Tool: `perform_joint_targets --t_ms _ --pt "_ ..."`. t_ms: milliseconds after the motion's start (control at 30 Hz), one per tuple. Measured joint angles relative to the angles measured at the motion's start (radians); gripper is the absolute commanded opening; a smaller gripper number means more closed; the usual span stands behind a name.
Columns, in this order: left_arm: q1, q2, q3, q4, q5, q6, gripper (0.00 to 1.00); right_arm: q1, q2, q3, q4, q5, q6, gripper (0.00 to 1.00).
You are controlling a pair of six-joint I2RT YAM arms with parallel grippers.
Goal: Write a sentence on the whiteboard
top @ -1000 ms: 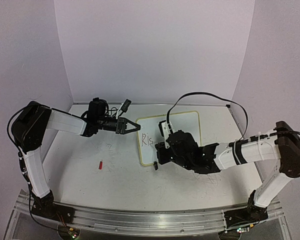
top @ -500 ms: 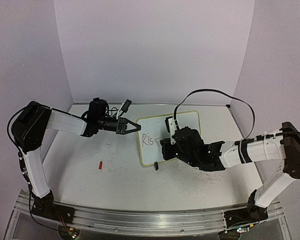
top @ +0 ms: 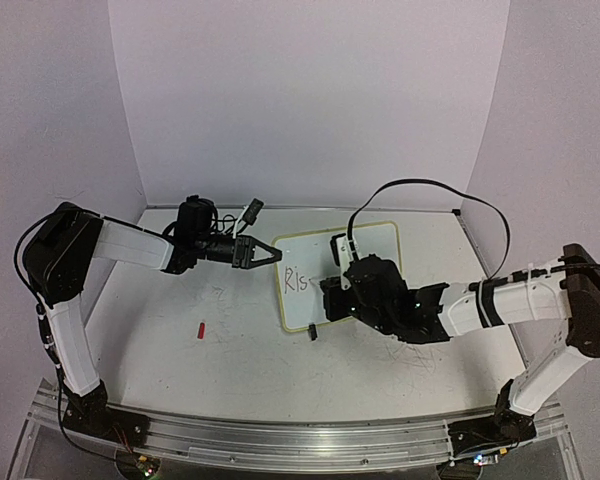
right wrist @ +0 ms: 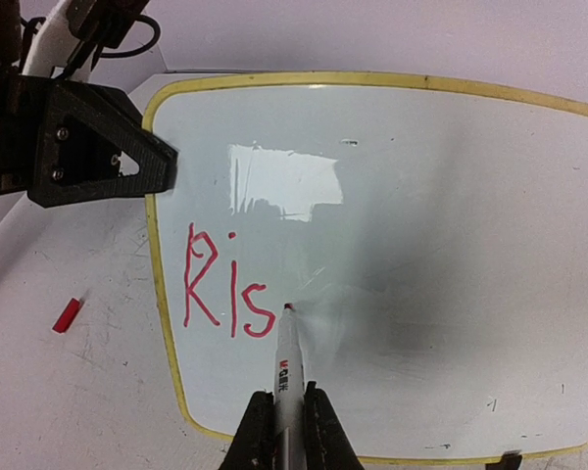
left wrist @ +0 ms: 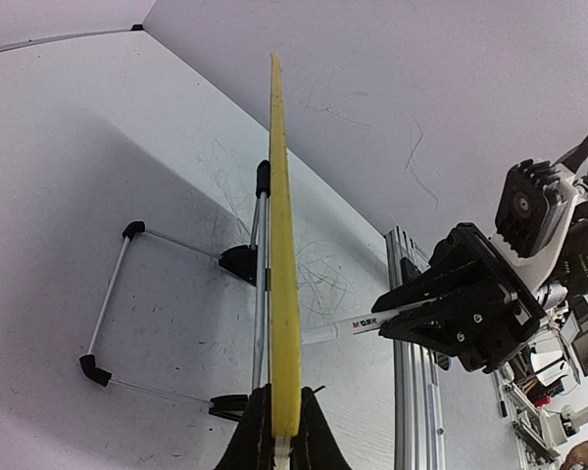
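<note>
In left end effector (left wrist: 282,423), whiteboard (left wrist: 278,245).

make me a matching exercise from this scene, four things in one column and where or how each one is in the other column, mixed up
Things:
1. left claw
2. right claw
3. small red piece
4. red letters

Places or states:
A. lying on the tabletop, apart from the whiteboard
B. shut on the marker
C. written near the whiteboard's left edge
D. shut on the whiteboard's yellow rim

Pairs: 1-D, 2-B, 3-A, 4-C
</note>
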Motion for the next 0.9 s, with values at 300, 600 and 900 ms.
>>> perform_joint_targets --t_ms 300,600,900 --pt "0.000 0.000 0.000 0.000 -0.001 0.000 0.00 0.001 -0.001 -0.006 0.000 0.040 0.030 0.00" --pt "0.000 0.000 0.000 0.000 -0.001 0.000 0.00 0.001 -0.009 -0.011 0.003 0.072 0.029 0.00" --pt "0.000 0.000 0.000 0.000 0.000 0.000 0.00 0.001 -0.009 -0.011 0.017 0.057 0.003 0.00"
